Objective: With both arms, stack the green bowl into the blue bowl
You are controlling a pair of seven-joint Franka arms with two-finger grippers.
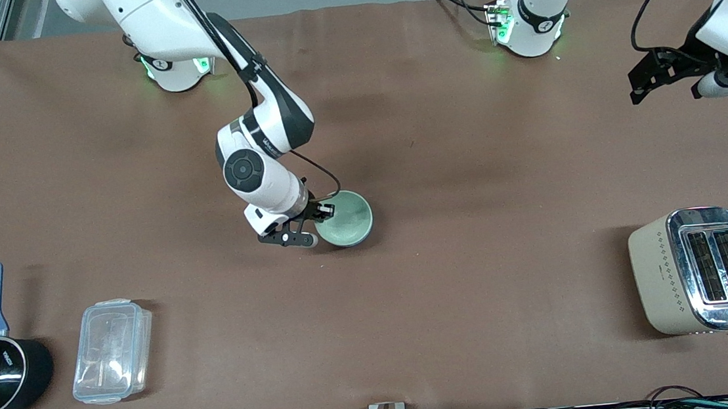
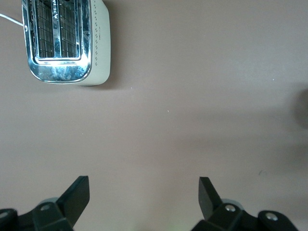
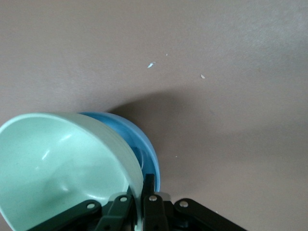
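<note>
Here, front view: the right gripper (image 1: 320,213) is down at the rim of the green bowl (image 1: 347,219), mid-table. Only green shows from above; the blue bowl is hidden under it. The left gripper (image 1: 662,76) waits in the air over the left arm's end of the table. The toaster (image 1: 696,271) sits near the front edge at that end; a black saucepan (image 1: 2,374) and a clear lidded box (image 1: 112,350) sit at the right arm's end. There is lettering on the saucepan wall and on the right arm's wrist link, too small to read.

Left wrist view: fingers (image 2: 77,195) spread wide, nothing between them, bare mat below, toaster (image 2: 67,41) in the corner. No legible marking on it.

Right wrist view: the green bowl (image 3: 62,163) is tilted inside the blue bowl (image 3: 144,149), not seated flat. The fingers (image 3: 150,192) are pinched on the green rim, one inside the wall and one outside.

Judgement: both bowls look light, rigid and smooth-matte, probably plastic or melamine, so slippery at a thin rim. A rim pinch is the only practical hold. A light bowl may rock or skate on release. No writing on either bowl.
</note>
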